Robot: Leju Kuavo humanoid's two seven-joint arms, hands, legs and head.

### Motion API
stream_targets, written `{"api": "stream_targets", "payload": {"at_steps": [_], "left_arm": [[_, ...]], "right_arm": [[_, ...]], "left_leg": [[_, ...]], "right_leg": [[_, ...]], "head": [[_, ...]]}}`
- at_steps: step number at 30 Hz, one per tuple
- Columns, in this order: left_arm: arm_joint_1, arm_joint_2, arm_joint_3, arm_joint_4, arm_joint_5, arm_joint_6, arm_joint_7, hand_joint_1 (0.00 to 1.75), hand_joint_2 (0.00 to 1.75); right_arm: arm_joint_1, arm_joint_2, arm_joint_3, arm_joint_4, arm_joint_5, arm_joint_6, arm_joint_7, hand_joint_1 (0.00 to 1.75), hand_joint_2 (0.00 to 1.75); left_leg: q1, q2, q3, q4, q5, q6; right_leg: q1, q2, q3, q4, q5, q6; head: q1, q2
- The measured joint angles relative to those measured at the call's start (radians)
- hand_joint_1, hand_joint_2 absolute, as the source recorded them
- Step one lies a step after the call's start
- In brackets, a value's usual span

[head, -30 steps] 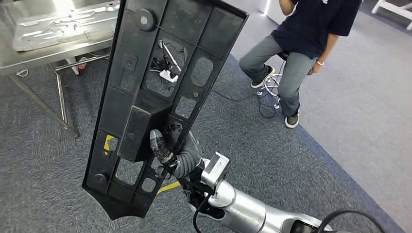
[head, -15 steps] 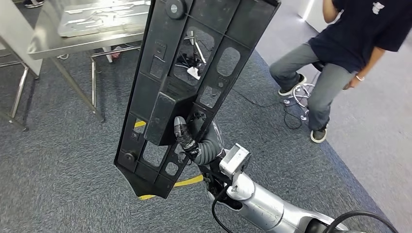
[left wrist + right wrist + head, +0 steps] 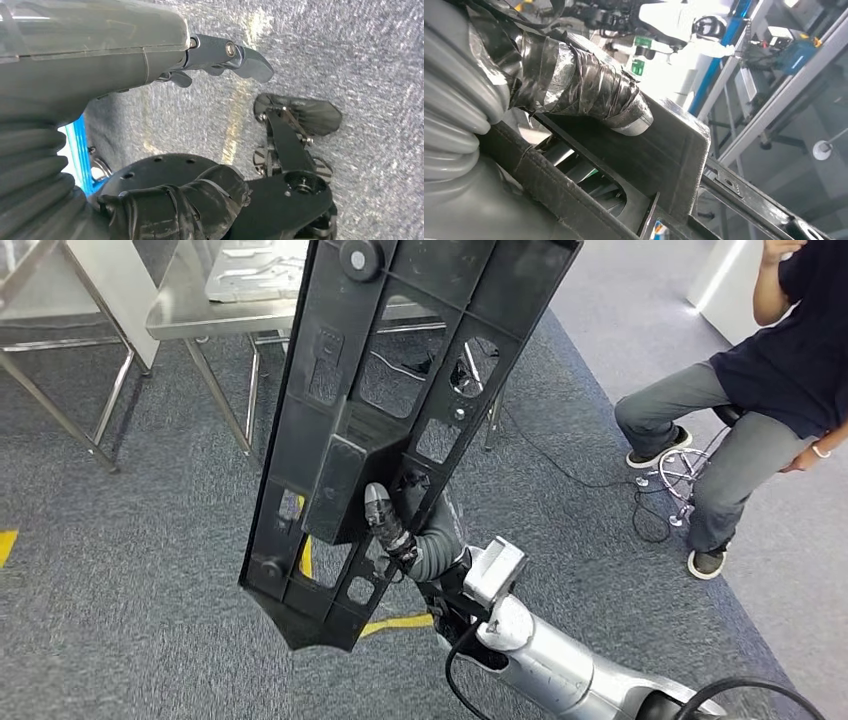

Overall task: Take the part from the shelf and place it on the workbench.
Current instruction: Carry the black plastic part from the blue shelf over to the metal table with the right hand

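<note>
Your right hand (image 3: 400, 535) grips the black part (image 3: 390, 410) near its lower middle, upright for carrying toward the workbench (image 3: 215, 305) upper left; your left hand (image 3: 200, 55) seems empty, fingers apart.

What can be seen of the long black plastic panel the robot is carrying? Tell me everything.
The long black plastic panel is a flat, ribbed moulding with many rectangular cut-outs, a round boss near its upper end, a raised box-shaped block at mid-length and a pointed lower end. It looks like rigid, matte plastic. It is held in the air above the grey carpet, standing steeply and leaning. The right hand grips it beside the block, its tape-wrapped thumb pressed on the block's face.
</note>
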Motion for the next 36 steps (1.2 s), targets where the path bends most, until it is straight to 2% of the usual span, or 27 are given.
{"api": "stream_targets", "payload": {"at_steps": [3,5,6,8,9,10,11,13,14,15,17,20,21,23,24,25,26,27,28,29,30,31,34,36], "left_arm": [[0.001,0.0,0.0,0.0,0.004,0.001,0.0,0.0,1.75],[0.002,0.0,0.0,0.0,0.005,0.001,0.0,0.0,1.75],[0.001,0.0,0.0,0.0,0.005,0.001,0.0,0.0,1.75],[-0.001,0.0,0.0,-0.001,0.006,0.002,0.0,0.0,1.75],[-0.001,0.0,0.0,-0.001,0.006,0.002,0.0,0.0,1.75],[0.0,0.0,0.0,-0.001,0.007,0.002,0.0,0.0,1.75],[0.002,0.0,0.0,-0.001,0.007,0.003,0.0,0.0,1.75],[0.004,0.0,0.0,-0.001,0.008,0.003,0.0,0.0,1.75],[0.003,0.001,0.0,-0.001,0.008,0.004,0.0,0.0,1.75],[0.002,0.001,0.001,-0.001,0.008,0.004,0.0,0.0,1.75],[0.0,0.001,0.001,-0.001,0.009,0.005,0.0,0.0,1.75],[0.001,0.001,0.001,-0.002,0.01,0.007,0.0,0.0,1.75],[0.001,0.001,0.001,-0.002,0.011,0.007,0.0,0.0,1.75],[0.0,0.001,0.001,-0.003,0.012,0.008,0.0,0.0,1.75],[-0.001,0.001,0.001,-0.003,0.012,0.008,0.0,0.0,1.75],[-0.001,0.001,0.001,-0.003,0.012,0.009,0.0,0.0,1.75],[-0.001,0.001,0.001,-0.003,0.013,0.009,0.0,0.0,1.75],[-0.001,0.001,0.001,-0.003,0.013,0.01,0.0,0.0,1.75],[0.0,0.0,0.001,-0.003,0.014,0.01,0.0,0.0,1.75],[0.0,0.0,0.002,-0.004,0.015,0.01,0.0,0.0,1.75],[-0.001,0.0,0.002,-0.004,0.015,0.01,0.0,0.0,1.75],[-0.001,0.0,0.002,-0.004,0.015,0.011,0.0,0.0,1.75],[-0.002,0.0,0.002,-0.005,0.017,0.01,0.0,0.0,1.75],[-0.003,0.0,0.002,-0.006,0.018,0.01,0.0,0.0,1.75]], "right_arm": [[0.002,-0.001,-0.002,-0.004,-0.001,0.0,-0.004,1.75,1.75],[0.002,-0.001,-0.002,-0.007,-0.001,0.0,-0.006,1.75,1.75],[0.002,-0.001,-0.003,-0.008,-0.001,0.0,-0.006,1.75,1.75],[0.003,-0.001,-0.003,-0.01,-0.003,0.0,-0.007,1.75,1.75],[0.003,-0.001,-0.003,-0.01,-0.004,0.0,-0.007,1.75,1.75],[0.004,-0.001,-0.003,-0.01,-0.007,-0.001,-0.008,1.75,1.75],[0.005,-0.001,-0.003,-0.01,-0.011,-0.002,-0.009,1.75,1.75],[0.005,-0.001,-0.004,-0.01,-0.017,-0.003,-0.01,1.75,1.75],[0.004,-0.001,-0.005,-0.01,-0.019,-0.003,-0.01,1.75,1.75],[0.004,-0.001,-0.006,-0.01,-0.02,-0.003,-0.011,1.75,1.75],[0.004,-0.001,-0.006,-0.01,-0.019,-0.005,-0.011,1.75,1.75],[0.003,-0.001,-0.007,-0.012,-0.009,-0.015,-0.008,1.75,1.75],[0.002,-0.001,-0.007,-0.012,-0.005,-0.018,-0.007,1.75,1.75],[0.003,-0.001,-0.008,-0.012,0.0,-0.023,-0.006,1.75,1.75],[0.005,-0.001,-0.008,-0.012,0.0,-0.025,-0.006,1.75,1.75],[0.008,-0.001,-0.008,-0.012,-0.001,-0.027,-0.006,1.75,1.75],[0.01,-0.001,-0.008,-0.012,-0.002,-0.029,-0.006,1.75,1.75],[0.01,-0.001,-0.008,-0.012,-0.003,-0.031,-0.007,1.75,1.75],[0.01,-0.001,-0.008,-0.011,-0.004,-0.033,-0.007,1.75,1.75],[0.01,-0.001,-0.008,-0.011,-0.005,-0.034,-0.008,1.75,1.75],[0.01,-0.001,-0.009,-0.012,-0.007,-0.035,-0.009,1.75,1.75],[0.01,-0.001,-0.01,-0.012,-0.01,-0.034,-0.01,1.75,1.75],[0.01,-0.001,-0.013,-0.013,-0.018,-0.03,-0.014,1.75,1.75],[0.009,-0.001,-0.013,-0.015,-0.02,-0.026,-0.016,1.75,1.75]], "left_leg": [[-0.002,-0.003,-0.004,0.001,-0.003,-0.013],[-0.001,0.01,-0.017,0.032,-0.022,-0.022],[0.001,0.018,-0.038,0.075,-0.043,-0.027],[0.005,0.03,-0.106,0.2,-0.089,-0.035],[0.006,0.033,-0.137,0.249,-0.099,-0.037],[0.007,0.034,-0.154,0.267,-0.091,-0.036],[0.007,0.035,-0.15,0.246,-0.063,-0.034],[0.005,0.037,-0.099,0.124,0.012,-0.023],[0.0,0.039,-0.071,0.065,0.035,-0.017],[-0.004,0.041,-0.05,0.025,0.043,-0.01],[-0.012,0.041,-0.035,-0.002,0.035,-0.003],[-0.003,0.038,-0.008,-0.033,0.035,0.006],[0.0,0.038,0.002,-0.042,0.035,0.01],[0.0,0.038,0.011,-0.045,0.029,0.018],[0.0,0.037,0.013,-0.044,0.025,0.021],[0.0,0.035,0.017,-0.042,0.02,0.022],[0.0,0.033,0.021,-0.039,0.014,0.021],[0.0,0.03,0.027,-0.036,0.007,0.019],[0.0,0.028,0.033,-0.03,-0.001,0.016],[-0.001,0.026,0.035,-0.024,-0.009,0.012],[-0.002,0.024,0.036,-0.018,-0.016,0.007],[-0.003,0.023,0.035,-0.015,-0.021,0.001],[-0.002,0.028,0.038,-0.013,-0.03,-0.012],[0.0,0.032,0.02,0.031,-0.058,-0.023]], "right_leg": [[0.002,0.001,0.005,-0.011,-0.003,-0.022],[-0.002,-0.003,0.013,-0.018,-0.003,-0.034],[-0.003,-0.005,0.018,-0.02,-0.004,-0.039],[-0.001,-0.01,0.023,-0.022,-0.009,-0.044],[0.001,-0.012,0.026,-0.022,-0.012,-0.046],[0.002,-0.013,0.029,-0.022,-0.015,-0.046],[0.003,-0.013,0.034,-0.022,-0.018,-0.046],[0.003,-0.014,0.048,-0.024,-0.027,-0.044],[0.005,-0.014,0.054,-0.025,-0.032,-0.041],[0.005,-0.015,0.057,-0.027,-0.034,-0.037],[0.005,-0.017,0.06,-0.034,-0.035,-0.027],[0.007,-0.017,0.065,-0.026,-0.048,-0.012],[0.008,-0.015,0.048,0.01,-0.065,-0.008],[0.008,-0.014,-0.024,0.132,-0.108,-0.005],[0.007,-0.013,-0.064,0.189,-0.121,-0.004],[0.007,-0.013,-0.09,0.217,-0.116,-0.003],[0.006,-0.013,-0.098,0.208,-0.091,-0.001],[0.004,-0.013,-0.086,0.164,-0.052,-0.001],[0.002,-0.013,-0.063,0.1,-0.012,-0.001],[0.003,-0.012,-0.038,0.041,0.014,-0.002],[0.003,-0.01,-0.02,0.0,0.026,-0.004],[0.005,-0.009,-0.01,-0.019,0.026,-0.008],[0.005,-0.002,-0.002,-0.029,0.021,-0.022],[-0.001,0.003,0.008,-0.038,0.02,-0.031]], "head": [[0.0,0.0],[-0.001,0.0],[-0.002,0.0],[-0.002,0.0],[-0.002,0.0],[-0.002,0.0],[-0.002,0.0],[-0.002,0.0],[-0.002,0.0],[-0.002,0.0],[-0.002,0.0],[-0.001,0.0],[0.0,0.0],[0.0,0.0],[0.0,0.0],[0.0,0.0],[0.0,0.0],[0.0,0.0],[0.0,0.0],[0.0,0.0],[0.0,0.0],[0.0,0.0],[-0.001,0.0],[-0.001,0.0]]}}
